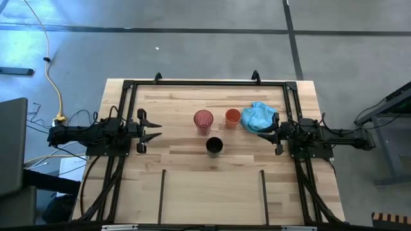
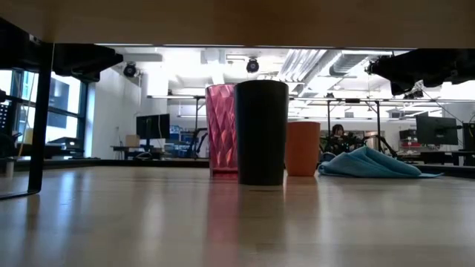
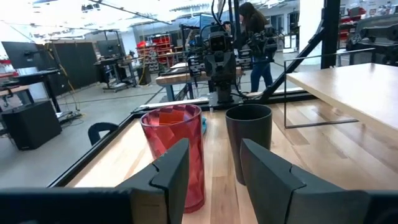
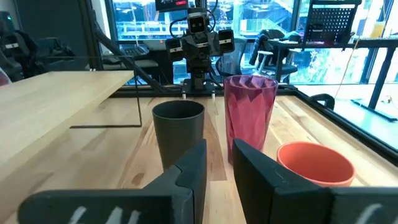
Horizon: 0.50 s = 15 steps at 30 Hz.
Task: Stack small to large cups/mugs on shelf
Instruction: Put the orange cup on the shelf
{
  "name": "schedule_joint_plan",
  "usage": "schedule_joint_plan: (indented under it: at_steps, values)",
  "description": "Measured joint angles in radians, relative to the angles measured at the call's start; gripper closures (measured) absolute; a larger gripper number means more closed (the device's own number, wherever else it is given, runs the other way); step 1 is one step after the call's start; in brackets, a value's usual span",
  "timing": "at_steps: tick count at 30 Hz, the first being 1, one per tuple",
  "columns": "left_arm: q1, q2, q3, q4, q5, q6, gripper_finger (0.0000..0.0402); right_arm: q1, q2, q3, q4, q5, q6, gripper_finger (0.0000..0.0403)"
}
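1. Translucent red-pink plastic, faceted and tall, makes up the largest cup [image 1: 203,120]; it stands upright near the middle of the light wooden table [image 1: 192,192], mouth open to the overhead camera.
2. Just beside it, toward the right arm, stands the small orange cup [image 1: 232,117], also upright, with a narrow gap between the two.
3. The medium black cup [image 1: 214,146] stands upright a little nearer the shelf end of the table, apart from both others, so the three form a loose triangle.
4. From table height the black cup [image 2: 261,132] is in front, partly hiding the red-pink cup [image 2: 220,130], with the orange cup [image 2: 303,148] behind to one side.
5. The shelf [image 1: 212,196], a plank strip marked off by two thin black bars, lies along the table's near edge with no cup on it.
6. A crumpled light blue cloth [image 1: 257,116] lies touching or almost touching the orange cup on its far side.
7. The left gripper [image 1: 153,129] hangs at the table's left side, well apart from the cups, fingers spread and empty.
8. The right gripper [image 1: 264,131] sits beside the blue cloth, fingers set with a narrow gap between them and nothing held.
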State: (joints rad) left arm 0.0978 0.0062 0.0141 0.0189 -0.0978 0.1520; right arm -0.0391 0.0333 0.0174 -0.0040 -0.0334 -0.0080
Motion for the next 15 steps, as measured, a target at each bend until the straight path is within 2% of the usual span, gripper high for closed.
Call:
schedule_joint_plan:
  at_steps: [15]
  values:
    - [0.000,0.000,0.000,0.000,0.000,0.000,0.0268,0.000,0.000,0.000,0.000,0.000,0.016,0.0336]
